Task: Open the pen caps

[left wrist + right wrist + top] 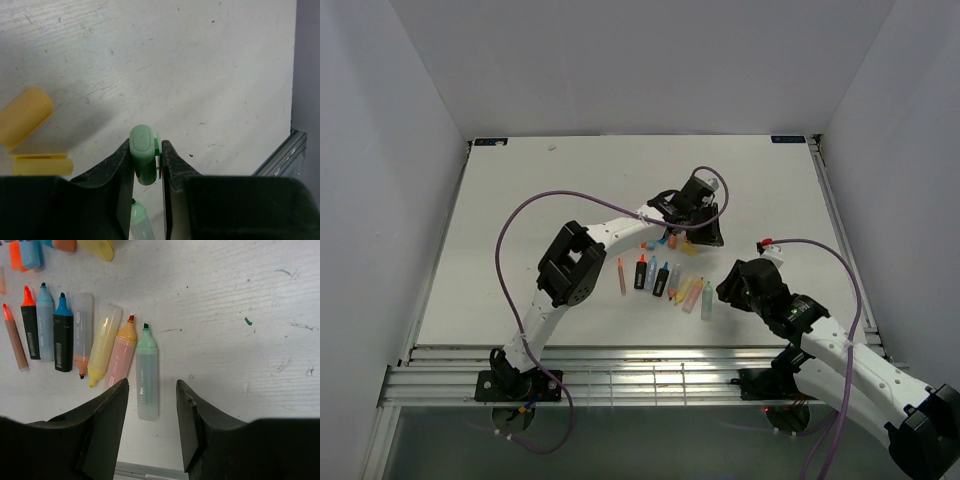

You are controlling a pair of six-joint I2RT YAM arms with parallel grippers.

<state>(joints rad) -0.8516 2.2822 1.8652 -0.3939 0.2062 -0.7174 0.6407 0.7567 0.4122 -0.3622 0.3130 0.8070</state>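
White walls [640, 60] close in a scuffed white table [540, 200], and both arms reach over its middle; we see the left arm stretched farthest, past a row of pens [665, 280] lying side by side.

From the left wrist we see the left gripper [145, 144] closed to a narrow gap on a green cap [142, 155]; the cap sits clamped between the two dark fingers [122, 165], its rounded end pointing away from the camera, lifted off the table; a pale green shape shows lower down between the fingers, and we cannot tell what it is. To the left of it a yellow cap [25, 122] lies on the table, with a second yellow piece [42, 164] just beside it, nearer the camera.

From the right wrist we see the right gripper [151, 385] with its jaws standing apart and nothing held; its fingers [107, 420] flank the blunt end of a green pen [147, 365], which lies flat with its dark tip bare; whether the fingers touch the pen we cannot tell.

Left of the green pen lie a pink pen [121, 357], a yellow pen [104, 345], a clear pen [82, 330] pointing the other way, a black pen with a blue tip [63, 335], a pale blue pen [45, 325], a black pen with an orange tip [29, 327] and a thin orange pen [15, 342]; all show bare tips.

Beyond the row an orange cap [17, 257] and a blue cap [31, 252] lie touching each other near the upper left corner.
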